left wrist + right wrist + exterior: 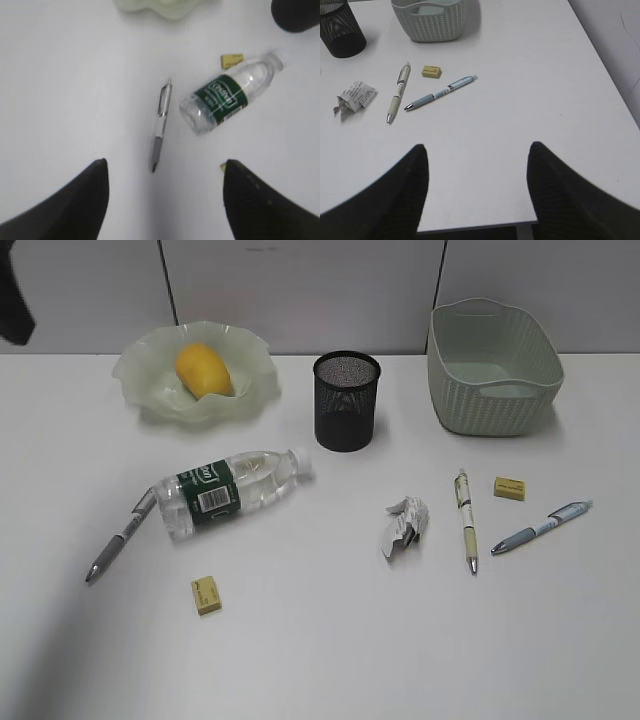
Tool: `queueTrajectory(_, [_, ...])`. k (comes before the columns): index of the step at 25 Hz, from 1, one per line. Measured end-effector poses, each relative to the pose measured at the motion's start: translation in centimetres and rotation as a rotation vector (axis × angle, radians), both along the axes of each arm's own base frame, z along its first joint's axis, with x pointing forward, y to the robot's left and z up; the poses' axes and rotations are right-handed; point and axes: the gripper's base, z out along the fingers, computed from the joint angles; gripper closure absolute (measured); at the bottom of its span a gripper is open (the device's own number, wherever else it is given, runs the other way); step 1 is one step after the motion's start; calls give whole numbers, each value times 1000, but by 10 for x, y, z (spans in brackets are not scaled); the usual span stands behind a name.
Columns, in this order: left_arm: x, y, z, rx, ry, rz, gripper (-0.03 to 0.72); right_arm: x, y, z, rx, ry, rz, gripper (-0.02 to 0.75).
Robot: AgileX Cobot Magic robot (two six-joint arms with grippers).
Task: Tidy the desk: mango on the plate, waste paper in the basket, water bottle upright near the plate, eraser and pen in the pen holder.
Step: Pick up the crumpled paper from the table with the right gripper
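Mango (204, 370) already sits in the plate (150, 375) at ten o'clock on the table (330, 640), so that step looks done. Water bottle (228, 491) lies on its side at the plate's six o'clock, waste paper (406, 523) lies loose near the table's centre, and the pen holder (346, 400) stands at twelve o'clock. Left end effector (165, 200) hangs spread and empty over the grey pen (160, 125), right end effector (477, 185) likewise spread; the next move probably calls for descending onto that pen or righting the bottle.

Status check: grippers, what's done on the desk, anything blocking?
Left gripper and right gripper open, empty. Mango on plate; water bottle lying down, waste paper still out. Nothing blocking.
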Motion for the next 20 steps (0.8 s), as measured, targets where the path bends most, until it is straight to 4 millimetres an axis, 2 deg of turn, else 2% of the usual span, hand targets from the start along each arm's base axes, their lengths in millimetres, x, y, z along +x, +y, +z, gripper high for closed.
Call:
queueTrajectory(9, [-118,29,-3,22,-105,-25,155,0,0,0,0,0,0,243])
queueTrajectory(13, [-169,41,-12,3,-197,-24,155,0,0,0,0,0,0,243])
queueTrajectory(20, [-241,57,-39,-31,-358,-20,155,0,0,0,0,0,0,243])
